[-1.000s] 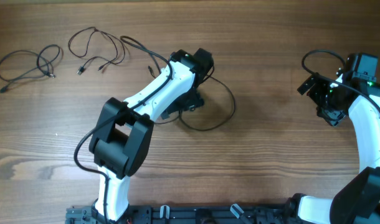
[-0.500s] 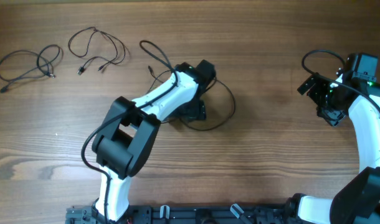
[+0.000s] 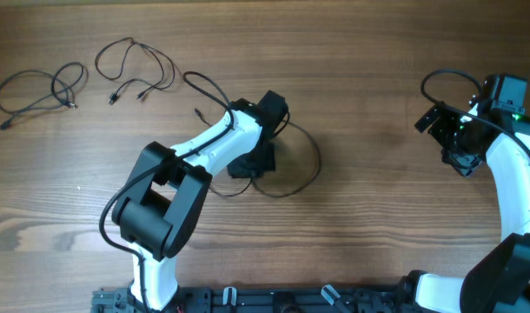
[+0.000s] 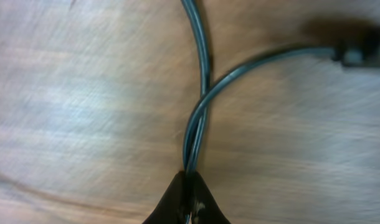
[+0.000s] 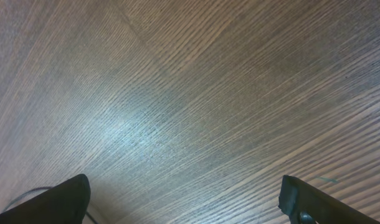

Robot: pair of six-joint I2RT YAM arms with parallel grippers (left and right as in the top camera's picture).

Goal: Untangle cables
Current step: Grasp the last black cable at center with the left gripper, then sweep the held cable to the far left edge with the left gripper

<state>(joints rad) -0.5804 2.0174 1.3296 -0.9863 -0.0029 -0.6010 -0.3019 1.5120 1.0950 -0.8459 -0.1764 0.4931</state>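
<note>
Left wrist: left gripper (image 4: 187, 190) pinched tight on looped cable (image 4: 199, 118), mid-table.
Right gripper (image 5: 184, 199) spread wide, empty, over bare table (image 5: 177, 93). Far left, second cable (image 3: 130, 42) and third cable (image 3: 56, 87) lie apart; probably two freed, one left.

left arm (image 3: 215, 142) reaching forward, left hand (image 4: 189, 198) pinched closed (tips down), right hand (image 3: 439, 120) spread wide
</note>
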